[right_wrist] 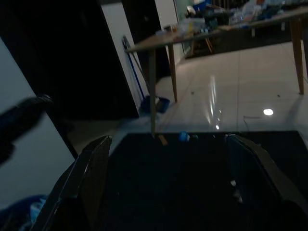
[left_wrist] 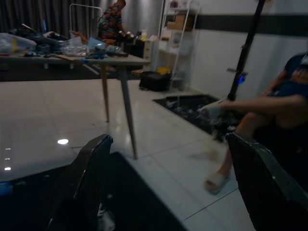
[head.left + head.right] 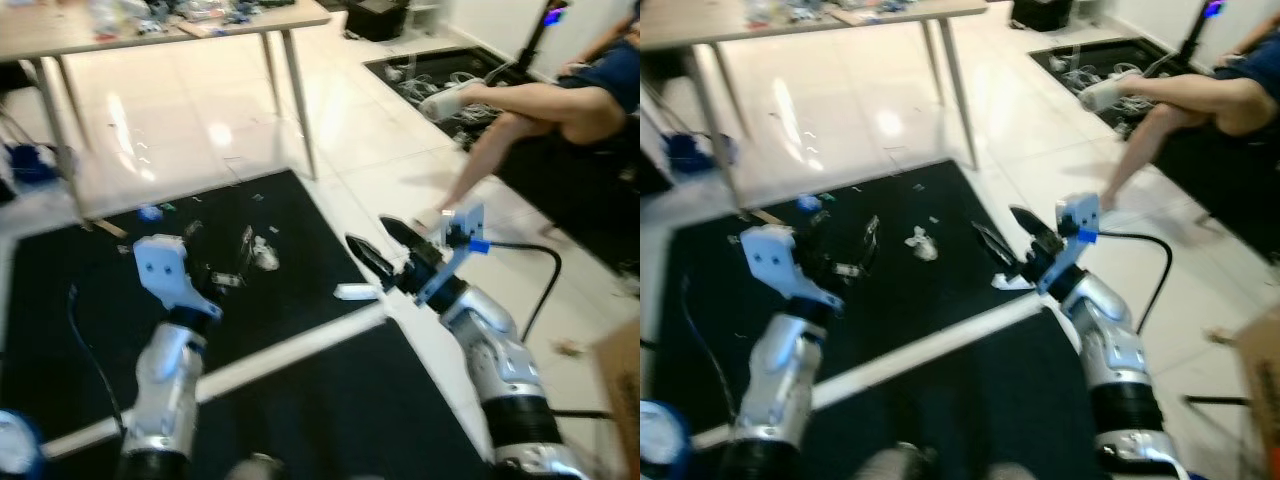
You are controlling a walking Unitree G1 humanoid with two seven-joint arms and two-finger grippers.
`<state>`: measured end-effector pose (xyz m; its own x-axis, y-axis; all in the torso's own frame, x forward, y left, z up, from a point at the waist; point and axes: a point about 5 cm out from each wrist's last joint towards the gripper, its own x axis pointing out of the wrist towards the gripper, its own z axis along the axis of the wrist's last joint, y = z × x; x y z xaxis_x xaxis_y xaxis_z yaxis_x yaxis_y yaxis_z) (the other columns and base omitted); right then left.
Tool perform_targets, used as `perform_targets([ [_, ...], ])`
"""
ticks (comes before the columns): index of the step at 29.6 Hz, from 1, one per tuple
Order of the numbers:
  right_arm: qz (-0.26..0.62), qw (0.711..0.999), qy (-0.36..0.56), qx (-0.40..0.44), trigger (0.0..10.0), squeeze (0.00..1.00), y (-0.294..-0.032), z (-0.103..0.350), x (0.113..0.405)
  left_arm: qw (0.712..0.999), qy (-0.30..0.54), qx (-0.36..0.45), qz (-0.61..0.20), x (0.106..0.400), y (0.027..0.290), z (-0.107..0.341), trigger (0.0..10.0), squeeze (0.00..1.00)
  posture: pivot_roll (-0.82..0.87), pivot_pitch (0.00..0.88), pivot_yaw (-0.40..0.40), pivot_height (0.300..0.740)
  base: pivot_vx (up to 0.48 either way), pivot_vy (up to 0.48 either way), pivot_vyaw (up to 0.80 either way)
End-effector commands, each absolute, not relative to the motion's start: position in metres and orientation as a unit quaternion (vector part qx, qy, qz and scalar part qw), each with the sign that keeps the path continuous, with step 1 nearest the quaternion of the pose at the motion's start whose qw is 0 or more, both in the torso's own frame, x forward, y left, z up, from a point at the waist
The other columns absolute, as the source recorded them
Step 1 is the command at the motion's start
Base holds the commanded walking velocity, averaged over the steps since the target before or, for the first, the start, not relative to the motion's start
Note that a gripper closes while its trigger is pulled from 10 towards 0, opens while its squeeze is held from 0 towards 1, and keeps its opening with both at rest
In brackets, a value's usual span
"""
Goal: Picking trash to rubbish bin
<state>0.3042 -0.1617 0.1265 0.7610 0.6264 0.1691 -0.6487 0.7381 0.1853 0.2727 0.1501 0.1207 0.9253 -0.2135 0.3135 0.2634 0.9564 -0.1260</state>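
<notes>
Small trash lies on a black floor mat (image 3: pixel 300 230): a crumpled white scrap (image 3: pixel 265 255), a blue cap (image 3: pixel 150 212) and a white piece (image 3: pixel 352 292). My left gripper (image 3: pixel 220 255) hovers open over the mat, just left of the crumpled scrap. In the left wrist view its fingers (image 2: pixel 91 178) stand wide apart with nothing between them. My right gripper (image 3: pixel 378 242) is open above the mat's right edge, close over the white piece. Nothing sits between its fingers (image 1: pixel 91 178) in the right wrist view. A blue round object (image 3: pixel 15 440), cut off by the frame, sits at my lower left.
A person sits at the right with a leg (image 3: pixel 530 120) stretched over the tiles. A cluttered table (image 3: pixel 200 30) stands beyond the mat on thin legs. A black cable (image 3: pixel 540 270) trails from my right wrist. A cardboard box (image 3: pixel 620 380) is at the right edge.
</notes>
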Motion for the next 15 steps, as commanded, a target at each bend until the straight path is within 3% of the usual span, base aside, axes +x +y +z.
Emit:
perform_targets([
  [1, 0.349, 0.928, -0.054, 0.116, 10.0, 0.00, -0.1556, 0.1280, 0.3044, 0.978, -0.145, -0.090, -0.119, 0.2712, 0.1567, 0.1210, 10.0, 0.00, -0.07, 0.000, -0.004, 0.740, 0.000, 0.000, 0.63],
  [9, 0.356, 0.927, -0.052, 0.106, 10.0, 0.00, -0.1511, 0.1263, 0.3022, 0.975, -0.146, -0.091, -0.139, 0.2748, 0.1548, 0.1267, 10.0, 0.00, -0.07, 0.000, 0.011, 0.740, 0.000, 0.000, 0.60],
  [15, 0.349, 0.931, -0.043, 0.101, 10.0, 0.00, -0.1498, 0.1244, 0.3033, 0.974, -0.137, -0.097, -0.149, 0.2775, 0.1537, 0.1263, 10.0, 0.00, -0.07, 0.000, 0.011, 0.740, 0.000, 0.000, 0.00],
])
